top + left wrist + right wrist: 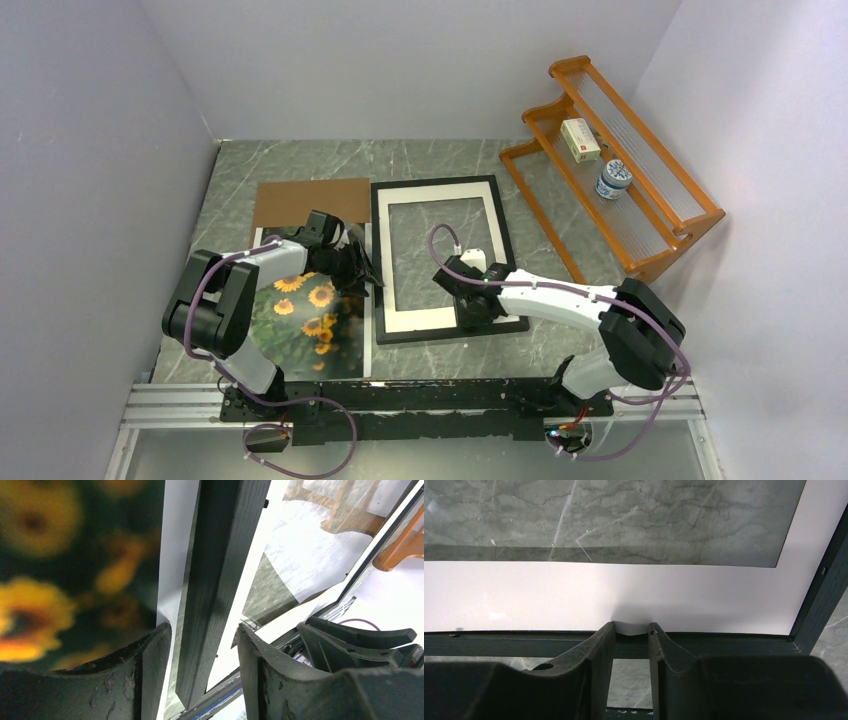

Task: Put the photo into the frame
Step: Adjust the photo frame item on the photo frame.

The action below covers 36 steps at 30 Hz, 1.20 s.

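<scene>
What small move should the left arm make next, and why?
Probably close the left jaws on the left rail of the frame: they stand open astride it. The photo lies flat beside the frame, not yet inside, and the right jaws sit at its near rail.

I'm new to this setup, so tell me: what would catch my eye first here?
The bright sunflower photo lies at near left, partly under the left arm. Beside it, mid-table, is the black frame with a white mat. An orange rack stands at back right, holding a small box and a jar.
</scene>
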Each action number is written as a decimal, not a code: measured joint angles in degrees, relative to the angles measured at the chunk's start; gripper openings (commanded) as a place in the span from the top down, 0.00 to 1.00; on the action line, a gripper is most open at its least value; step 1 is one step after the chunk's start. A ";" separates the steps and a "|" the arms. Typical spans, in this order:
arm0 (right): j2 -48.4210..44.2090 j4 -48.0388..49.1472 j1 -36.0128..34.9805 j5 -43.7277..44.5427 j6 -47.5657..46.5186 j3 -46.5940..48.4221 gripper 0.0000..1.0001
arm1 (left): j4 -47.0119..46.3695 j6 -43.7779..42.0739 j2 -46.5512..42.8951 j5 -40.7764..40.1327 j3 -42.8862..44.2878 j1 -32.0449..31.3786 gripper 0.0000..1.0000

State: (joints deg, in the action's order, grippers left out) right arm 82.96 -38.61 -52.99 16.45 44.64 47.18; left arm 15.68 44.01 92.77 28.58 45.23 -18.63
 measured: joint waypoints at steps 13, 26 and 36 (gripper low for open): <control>0.98 -0.15 -0.17 0.74 0.17 0.68 0.63 | -0.20 0.00 0.00 0.02 -0.13 0.00 0.43; 2.97 4.04 -0.28 5.40 -2.34 1.95 0.55 | -0.20 0.00 0.00 0.02 -0.13 0.00 0.42; -0.63 6.16 4.28 1.70 -10.38 2.23 0.35 | -0.92 0.09 0.22 0.28 -0.13 -0.02 0.38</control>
State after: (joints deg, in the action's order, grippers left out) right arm 82.32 -32.45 -48.71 18.15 34.26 49.41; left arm 14.76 44.10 92.99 28.86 45.10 -18.65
